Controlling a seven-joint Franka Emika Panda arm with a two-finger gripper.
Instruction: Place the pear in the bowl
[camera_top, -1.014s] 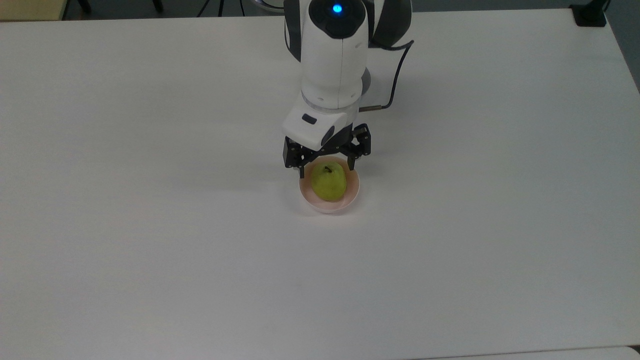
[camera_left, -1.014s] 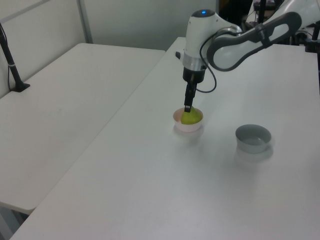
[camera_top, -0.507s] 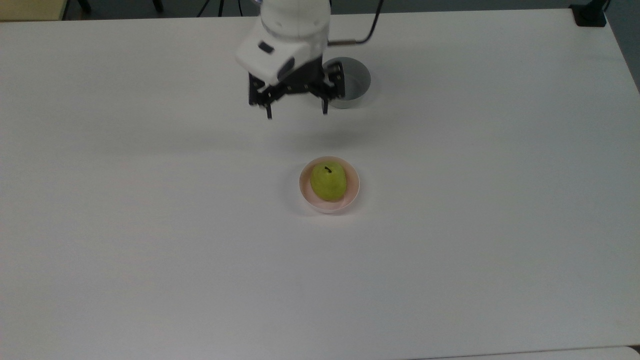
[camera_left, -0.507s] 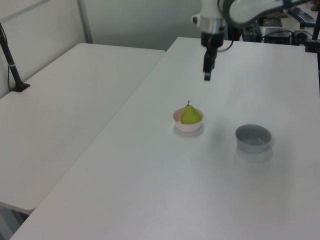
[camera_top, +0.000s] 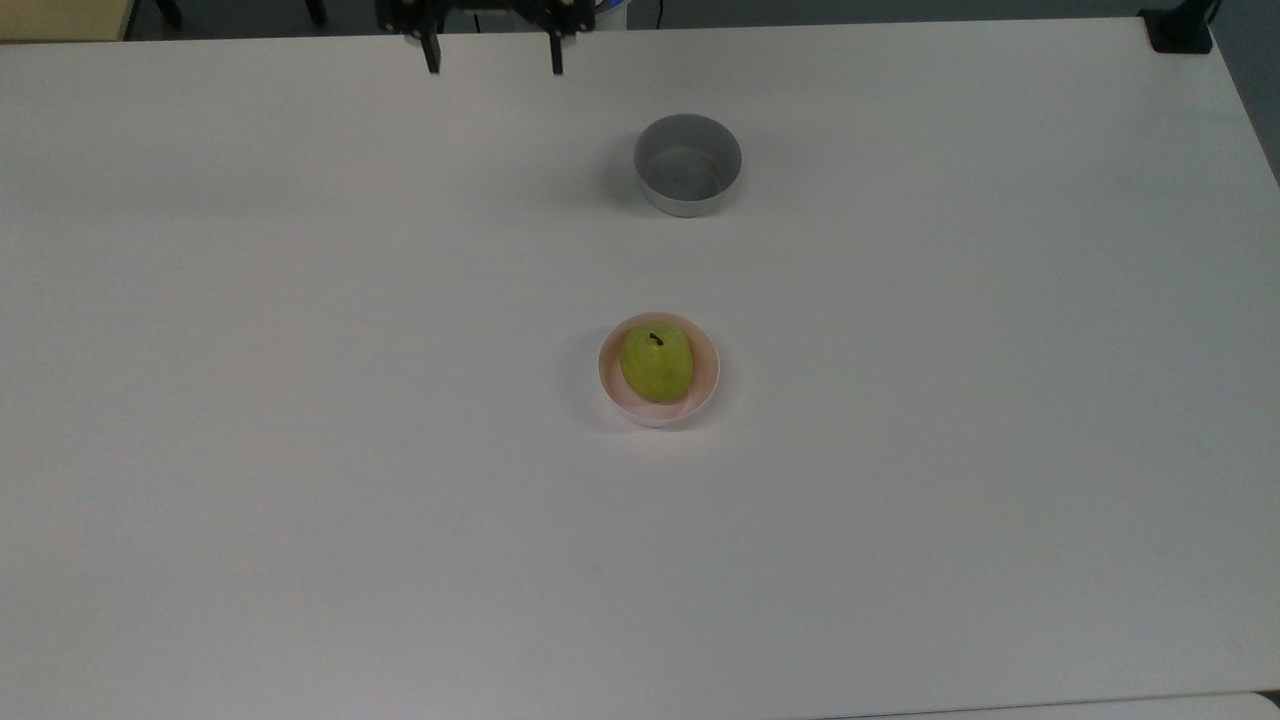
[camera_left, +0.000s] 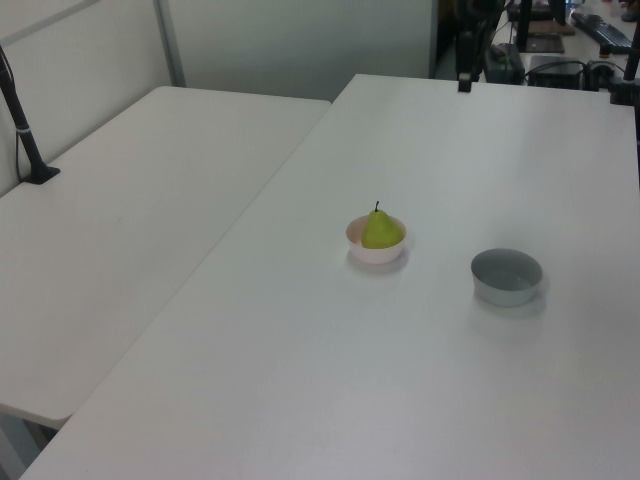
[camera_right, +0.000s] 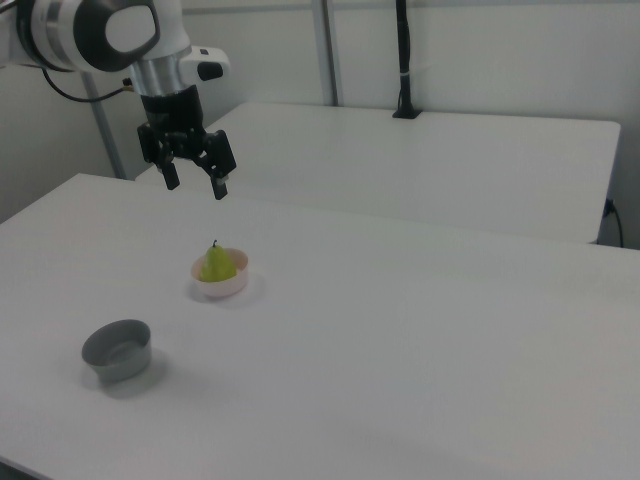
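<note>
The yellow-green pear (camera_top: 657, 364) (camera_left: 381, 230) (camera_right: 216, 263) stands stem up inside the pale pink bowl (camera_top: 707, 383) (camera_left: 372, 252) (camera_right: 233, 285) near the middle of the white table. My gripper (camera_top: 493, 55) (camera_right: 195, 185) hangs open and empty, high above the table and well clear of the bowl. In the top view its two fingertips poke in at the upper edge; in the right view it hangs above and to the left of the bowl. The left view has its tip (camera_left: 464, 82) at the upper edge.
A grey bowl (camera_top: 687, 165) (camera_left: 507, 276) (camera_right: 117, 350) stands empty on the same table, apart from the pink one. A second white table (camera_left: 120, 230) adjoins, with a black post (camera_left: 22, 120) (camera_right: 402, 60) on it.
My open gripper has lifted away from the bowl, leaving the pear in it, and kept rising and pulling back toward the top view's upper edge. Pear and bowl stayed put.
</note>
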